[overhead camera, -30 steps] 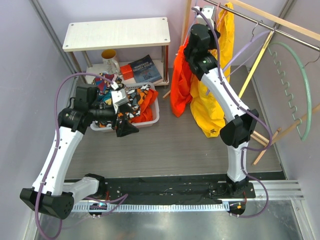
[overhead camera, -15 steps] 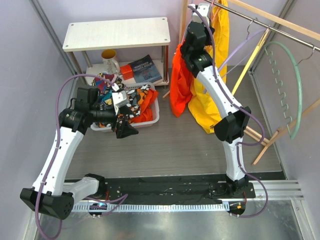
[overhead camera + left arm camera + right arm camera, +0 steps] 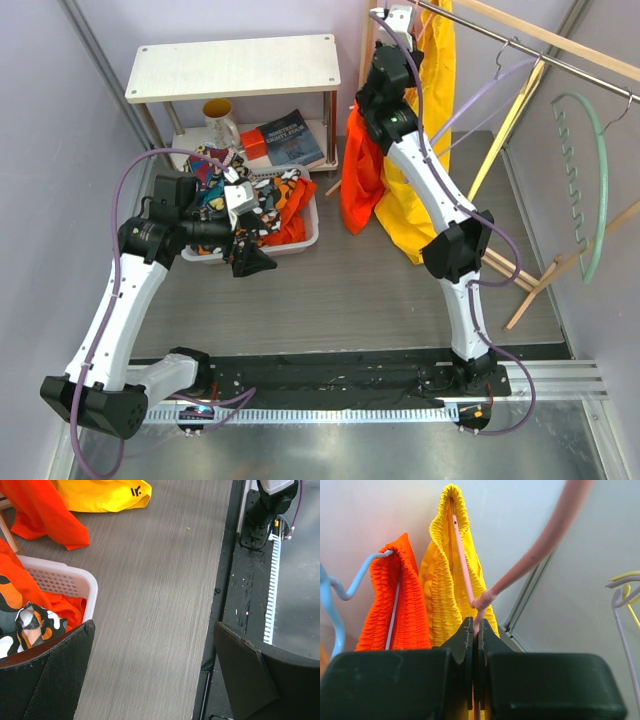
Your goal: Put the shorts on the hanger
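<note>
The right gripper has its two fingers pressed together on the thin wire of the pink hanger, at the lower middle of the right wrist view. It is clamped on the wire and no gap can be seen. The shorts are on this hanger: the gathered yellow waistband sits over the slim pink arm, which goes up through the fabric towards the top of the frame. Just to the left, touching the shorts, the orange garment hangs on a light blue hanger. At the right edge of that view a lilac hanger and a yellow hanger show, well apart from the shorts. In the top view the right arm is stretched to the top centre of the frame, and the shorts hang below it as a long yellow fold, to the right of the orange garment. The left gripper is at the middle left of the top view, beside the white basket. Its fingers stand wide apart and hold nothing, with the grey table between them. In the basket lies the patterned cloth. In the upper left of the left wrist view the low hem of the shorts, with the small dark logo, shows against the table.
</note>
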